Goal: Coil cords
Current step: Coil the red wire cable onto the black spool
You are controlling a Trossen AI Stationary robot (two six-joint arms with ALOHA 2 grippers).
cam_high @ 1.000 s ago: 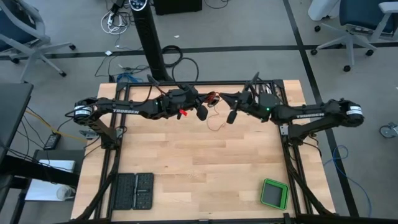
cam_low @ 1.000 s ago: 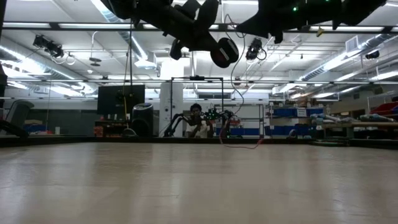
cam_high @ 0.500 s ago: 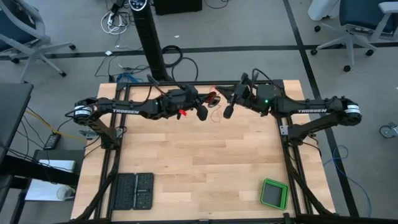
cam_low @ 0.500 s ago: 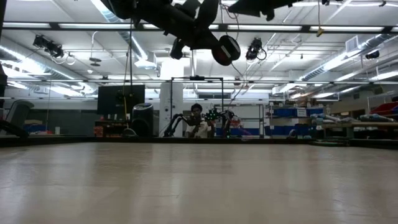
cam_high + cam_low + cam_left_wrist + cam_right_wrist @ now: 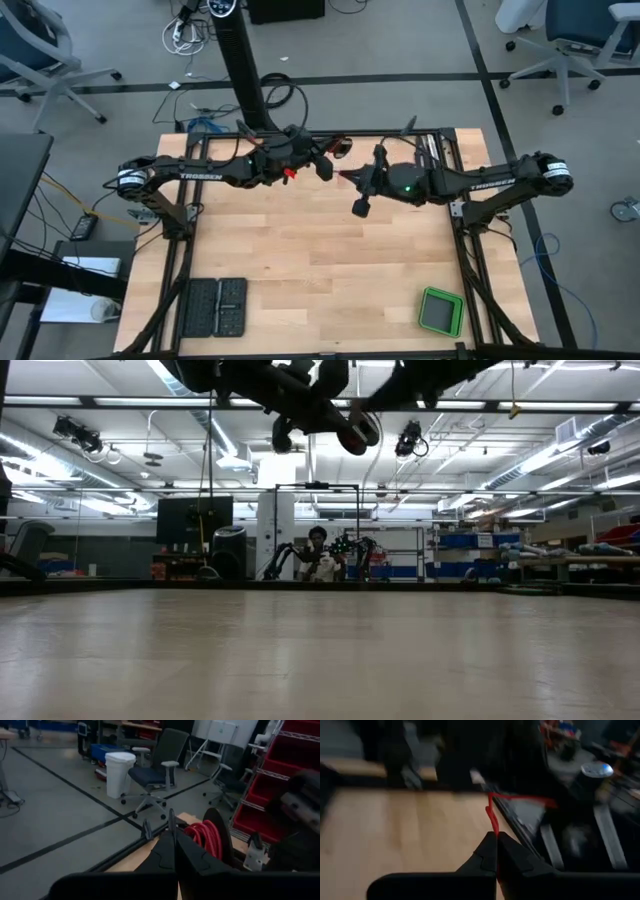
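Since a second ago the right tool (image 5: 359, 207) has swung down-frame from beside the left one to centre frame over the pale wooden tabletop (image 5: 300, 270), probably to draw slack. It is clamped on the thin red-orange cord (image 5: 492, 820), stretched toward the left tool (image 5: 326, 170) in upper centre. That tool is closed beside a wound red coil (image 5: 202, 835); whether it grips it is unclear.

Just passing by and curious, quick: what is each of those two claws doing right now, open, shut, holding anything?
Left gripper: shut beside the coiled red cord; whether it grips it cannot be told.
Right gripper: shut on the red cord.
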